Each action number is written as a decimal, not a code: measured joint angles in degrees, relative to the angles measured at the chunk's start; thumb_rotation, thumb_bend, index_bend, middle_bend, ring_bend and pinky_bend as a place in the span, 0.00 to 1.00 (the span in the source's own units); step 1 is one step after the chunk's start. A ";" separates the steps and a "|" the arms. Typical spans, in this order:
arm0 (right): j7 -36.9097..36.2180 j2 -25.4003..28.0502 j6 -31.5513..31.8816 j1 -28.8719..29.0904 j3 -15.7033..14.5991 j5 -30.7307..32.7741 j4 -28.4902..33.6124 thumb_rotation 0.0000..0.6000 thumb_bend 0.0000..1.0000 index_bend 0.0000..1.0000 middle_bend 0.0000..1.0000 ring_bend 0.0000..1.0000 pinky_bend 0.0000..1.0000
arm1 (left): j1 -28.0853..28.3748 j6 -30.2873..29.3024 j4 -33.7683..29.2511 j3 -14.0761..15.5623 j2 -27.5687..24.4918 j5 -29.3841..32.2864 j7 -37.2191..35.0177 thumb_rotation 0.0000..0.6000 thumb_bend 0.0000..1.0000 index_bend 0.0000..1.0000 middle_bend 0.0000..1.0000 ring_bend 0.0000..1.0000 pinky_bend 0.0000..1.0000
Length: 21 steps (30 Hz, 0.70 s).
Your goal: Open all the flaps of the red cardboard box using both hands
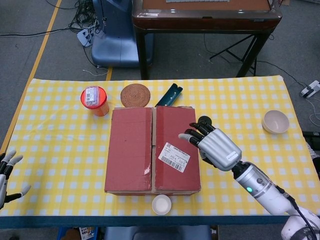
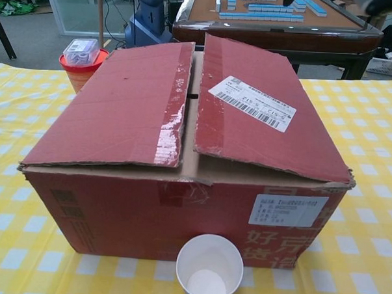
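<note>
The red cardboard box (image 1: 145,150) stands mid-table with its two long top flaps folded down, meeting at a centre seam. The right flap carries a white shipping label (image 1: 174,157). My right hand (image 1: 215,145) hovers over the box's right edge, fingers partly closed and pointing left toward the right flap, holding nothing. My left hand (image 1: 6,172) is at the far left table edge, mostly cut off, fingers apart and empty. In the chest view the box (image 2: 180,205) fills the frame, flaps slightly raised at the seam, and a sliver of the right hand (image 2: 384,5) shows at the top right.
A white paper cup (image 1: 161,204) stands right against the box's front. Behind the box are an orange lidded tub (image 1: 94,100), a woven coaster (image 1: 135,95) and a dark green object (image 1: 169,95). A beige bowl (image 1: 275,121) sits at the right.
</note>
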<state>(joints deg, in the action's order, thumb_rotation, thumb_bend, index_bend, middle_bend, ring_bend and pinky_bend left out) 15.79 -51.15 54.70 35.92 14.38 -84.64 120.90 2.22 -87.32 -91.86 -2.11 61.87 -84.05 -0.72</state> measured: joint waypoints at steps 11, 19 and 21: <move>11.42 -11.75 -12.06 15.88 2.57 13.67 -7.11 1.00 1.00 0.36 0.36 0.19 0.18 | -0.61 -0.37 0.91 -0.03 0.35 0.29 -0.54 1.00 0.09 0.22 0.09 0.02 0.00; 13.16 -17.61 -13.62 21.41 1.72 16.59 -12.33 1.00 1.00 0.38 0.36 0.19 0.18 | -1.10 -0.29 2.15 -0.04 0.65 0.97 -1.13 1.00 0.09 0.22 0.09 0.02 0.00; 12.77 -18.19 -13.62 21.95 1.37 16.67 -12.95 1.00 1.00 0.38 0.36 0.19 0.18 | -1.14 -0.26 2.37 -0.08 0.78 0.99 -1.12 1.00 0.09 0.22 0.09 0.02 0.00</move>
<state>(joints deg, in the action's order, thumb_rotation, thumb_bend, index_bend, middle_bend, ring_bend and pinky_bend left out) 28.56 -69.34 41.09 57.87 15.75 -67.97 107.95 1.08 -87.58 -89.48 -2.19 62.65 -83.06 -1.84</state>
